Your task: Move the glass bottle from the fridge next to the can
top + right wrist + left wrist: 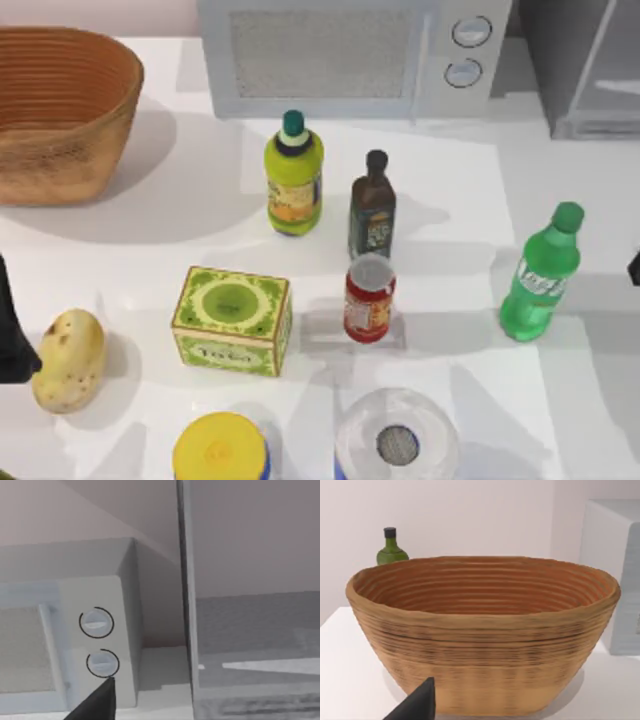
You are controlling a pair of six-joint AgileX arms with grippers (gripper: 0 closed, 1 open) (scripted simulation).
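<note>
Left gripper is just a dark shape at the table's 9 o'clock edge in the top view, right beside a potato. Its wrist view catches one black finger pointed at the basket, so I honestly can't tell if it's open or closed. Right gripper is a sliver at the 3 o'clock edge; its wrist view also shows one dark finger, aimed at the microwave knobs and the fridge edge, so no way to call its fingers either.

The bottle stands upright on the table at about 3 o'clock, clear of the fridge, which sits at the 1 o'clock corner. The can is near the centre, well apart from the bottle, with open tabletop between them.

Around the can: a brown bottle just behind it at 12, a fat yellow-green bottle at 11, a green box beside it at 9, a paper roll at 6, and a yellow-lidded tub at 7. The basket fills the 10 o'clock corner and the microwave sits at 12.

The table is plain white with a pale wall behind it. The left wrist view also shows a green bottle poking up behind the basket, probably on the table.
</note>
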